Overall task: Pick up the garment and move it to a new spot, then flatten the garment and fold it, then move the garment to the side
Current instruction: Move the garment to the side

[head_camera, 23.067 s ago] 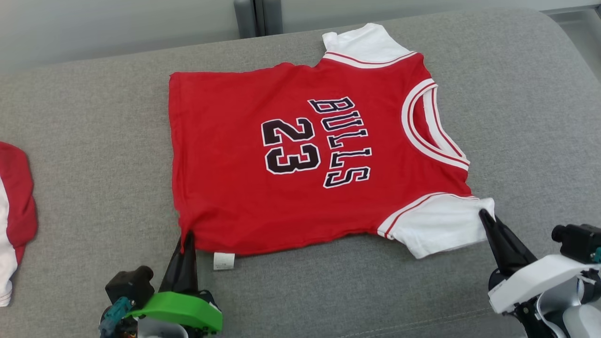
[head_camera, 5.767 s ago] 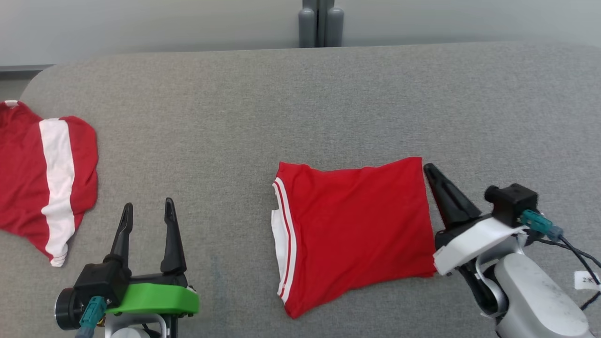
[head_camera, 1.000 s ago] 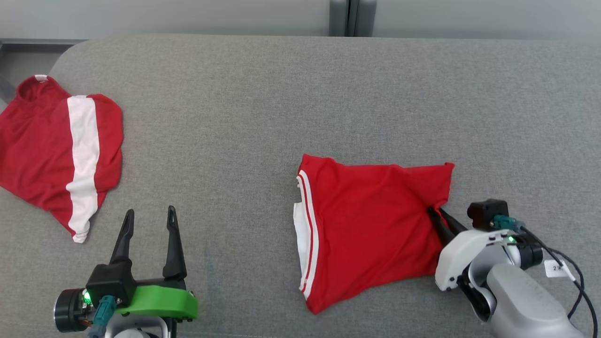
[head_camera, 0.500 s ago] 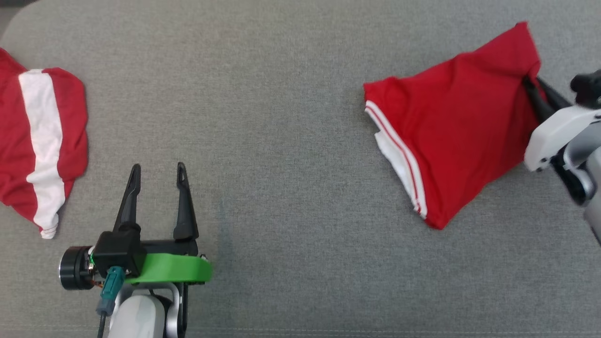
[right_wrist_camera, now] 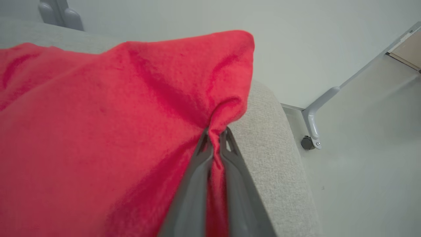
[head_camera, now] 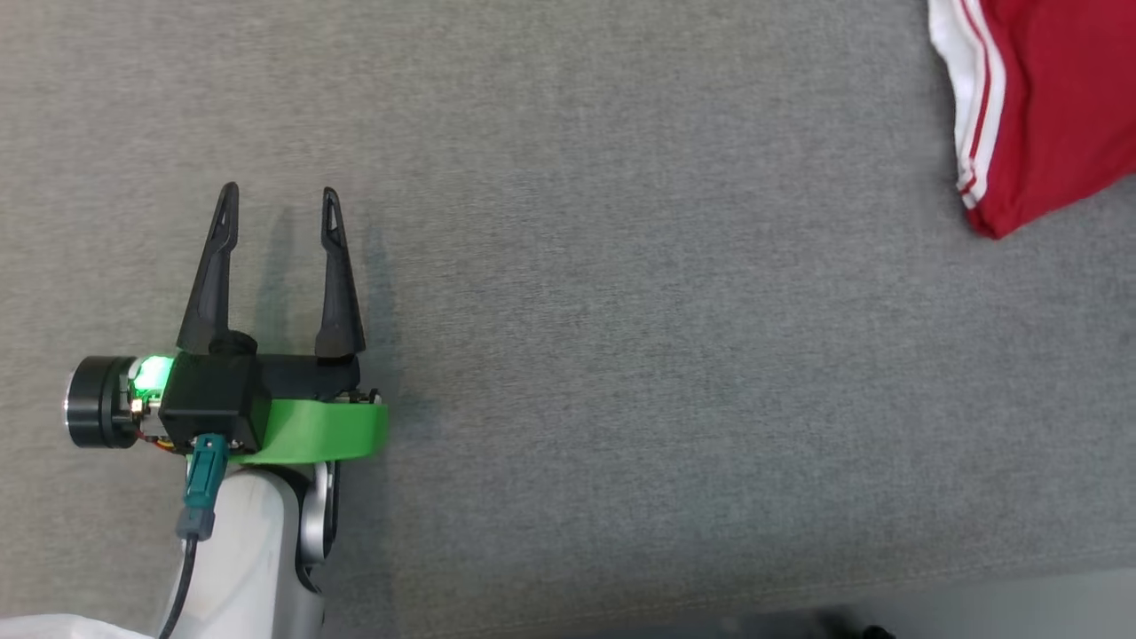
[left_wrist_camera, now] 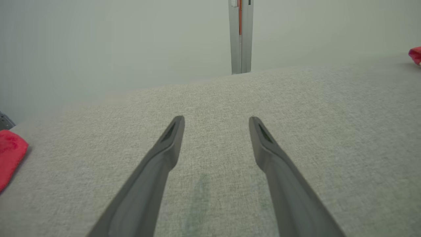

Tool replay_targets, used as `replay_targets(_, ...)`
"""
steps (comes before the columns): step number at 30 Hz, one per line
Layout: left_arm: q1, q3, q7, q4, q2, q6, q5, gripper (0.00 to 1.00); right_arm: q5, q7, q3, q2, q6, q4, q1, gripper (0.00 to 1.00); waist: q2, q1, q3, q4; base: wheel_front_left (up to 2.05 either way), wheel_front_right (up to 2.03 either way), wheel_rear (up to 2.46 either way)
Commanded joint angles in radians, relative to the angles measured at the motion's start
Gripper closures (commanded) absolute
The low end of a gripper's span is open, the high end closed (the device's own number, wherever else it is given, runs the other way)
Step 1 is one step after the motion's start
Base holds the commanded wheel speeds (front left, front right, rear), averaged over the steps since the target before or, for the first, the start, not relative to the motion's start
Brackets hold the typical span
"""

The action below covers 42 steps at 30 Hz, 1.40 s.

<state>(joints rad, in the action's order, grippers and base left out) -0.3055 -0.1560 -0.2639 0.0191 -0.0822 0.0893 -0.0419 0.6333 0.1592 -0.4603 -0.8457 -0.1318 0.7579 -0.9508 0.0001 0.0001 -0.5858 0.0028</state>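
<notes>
Folded red garment (head_camera: pixel 1056 106) at far right of grey cushion (head_camera: pixel 621 355), its corner pinched in right end effector (right_wrist_camera: pixel 215 135), fingers together on cloth; left end effector (head_camera: pixel 280 189) spread, empty, well apart leftward; right arm nearer

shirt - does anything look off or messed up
Yes: the shirt is puckered into a raised peak where the right hand pinches it, so the fold is not lying flat. It is close to the couch's end.
</notes>
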Motion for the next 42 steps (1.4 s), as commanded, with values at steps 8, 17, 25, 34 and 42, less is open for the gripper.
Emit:
replay_targets(8, -0.017, -0.008, 0.000, -0.042, -0.025, 0.013, 0.028, 0.00, 0.074, 0.009, -0.036, -0.110, 0.002, 0.020, -0.059, 1.00, -0.0001, -0.0001, -0.132, -0.139, 0.00, 0.00, 0.00)
replay_targets(17, 0.003, -0.018, 0.001, -0.079, -0.031, 0.028, 0.034, 0.00, 0.060, -0.026, -0.120, -0.152, 0.002, 0.040, -0.192, 1.00, -0.0001, -0.0001, -0.156, -0.142, 0.00, 0.00, 0.00)
replay_targets(25, 0.020, -0.027, 0.002, -0.080, -0.022, 0.037, 0.012, 0.00, 0.021, 0.033, -0.189, -0.121, 0.002, 0.130, -0.280, 0.00, -0.0001, -0.0001, -0.093, -0.104, 0.00, 0.00, 0.00)
replay_targets(34, 0.108, 0.012, 0.000, -0.083, -0.028, 0.045, -0.026, 0.00, 0.045, 0.103, -0.213, -0.014, 0.002, 0.071, -0.179, 0.00, -0.0001, -0.0001, 0.093, -0.083, 0.00, 0.00, 0.00)
replay_targets(42, 0.209, 0.045, 0.000, -0.070, -0.025, 0.038, -0.062, 0.00, -0.011, 0.106, -0.092, 0.111, 0.002, -0.131, 0.037, 0.00, -0.0001, -0.0001, 0.240, -0.051, 0.00, 0.00, 0.00)
